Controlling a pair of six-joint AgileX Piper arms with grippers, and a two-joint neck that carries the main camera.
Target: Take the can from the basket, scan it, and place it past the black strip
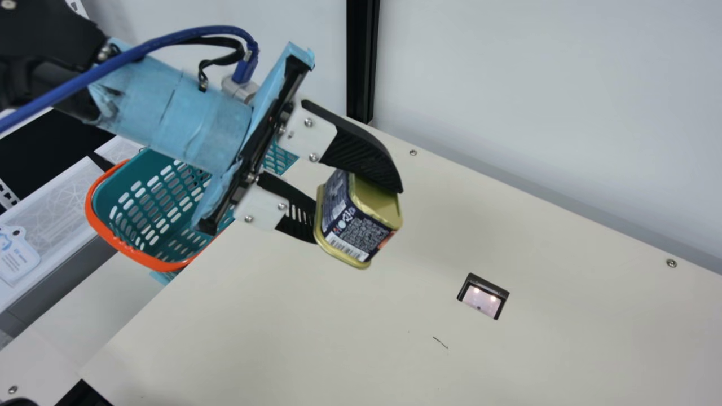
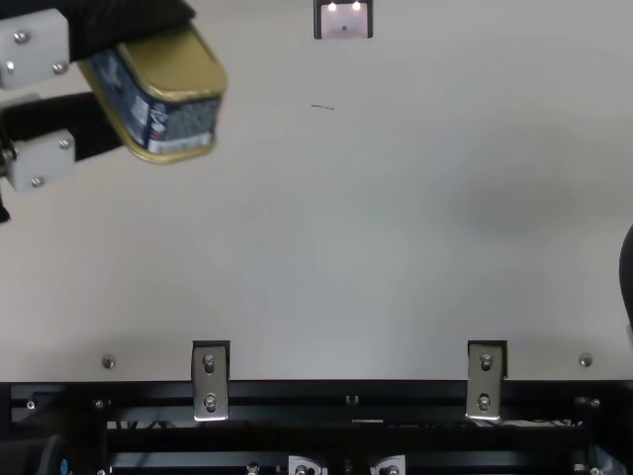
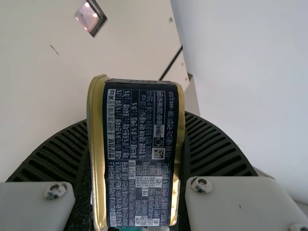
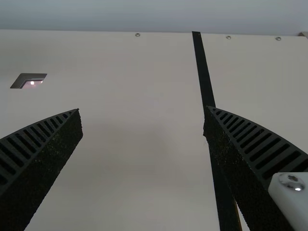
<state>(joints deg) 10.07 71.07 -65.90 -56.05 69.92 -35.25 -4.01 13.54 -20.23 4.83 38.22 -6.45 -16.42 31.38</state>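
As the left gripper [image 1: 361, 214] pinches the rectangular can [image 1: 359, 232] between basket [image 1: 115, 241] at nine o'clock and scanner window [image 1: 481, 301] at four in the main view, removal is complete, scanning and placement past the black strip [image 4: 204, 77] apparently remain, and the right gripper [image 4: 142, 109] is spread.

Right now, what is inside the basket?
In the main view, the basket shows slotted teal walls and no item within the visible part. The left arm and its tool hide the rest.
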